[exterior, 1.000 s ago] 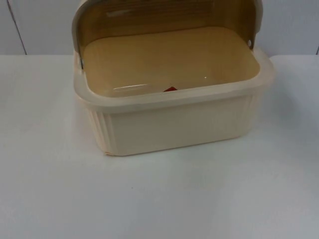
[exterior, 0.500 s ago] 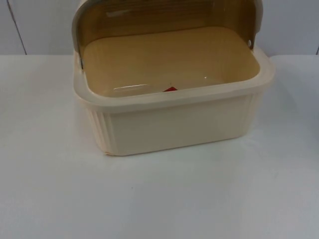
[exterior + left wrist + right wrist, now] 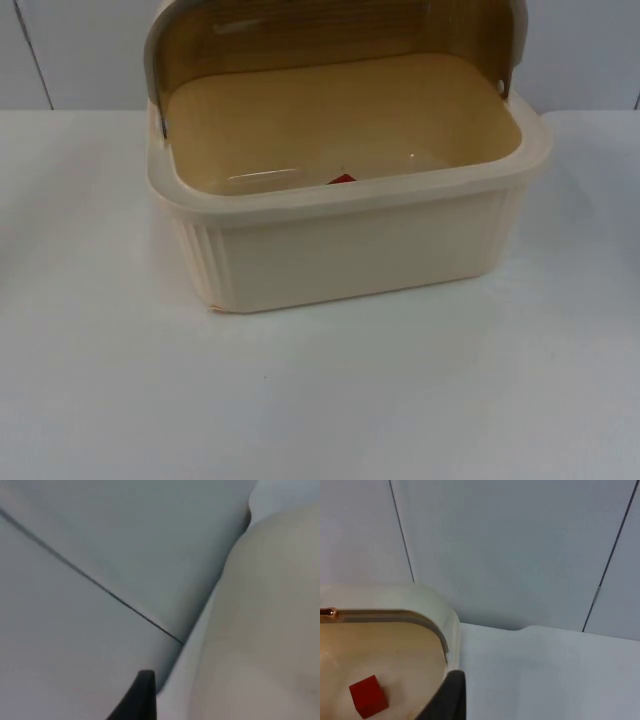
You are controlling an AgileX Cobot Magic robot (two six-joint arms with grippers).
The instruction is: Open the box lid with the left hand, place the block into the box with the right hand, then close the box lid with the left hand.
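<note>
- One red block [image 3: 368,696] sits on the floor of the box [image 3: 350,250], close to the front wall; top view catches just a red sliver over the front rim.
- Box sits on the white bench [image 3: 320,400], its back towards the grey partition [image 3: 520,550].
- Lid [image 3: 330,35] is swung up and back behind the box, mouth fully exposed, so the drop-in step looks done and only the closing is left, as I read it.
- Left tool [image 3: 142,695]: beside the box's outer wall on the partition side, one black fingertip visible. Can't tell if it's released or clenched.
- Right tool [image 3: 451,695]: just outside the box's rounded rim corner, looking in at the block, nothing seen in it. Can't tell its grip state either. Reads as waiting, clear of the lid's swing path.
- Likely next: left tool reaches the raised lid and pulls it forward and down. Risk: light box could slide on the smooth bench.
</note>
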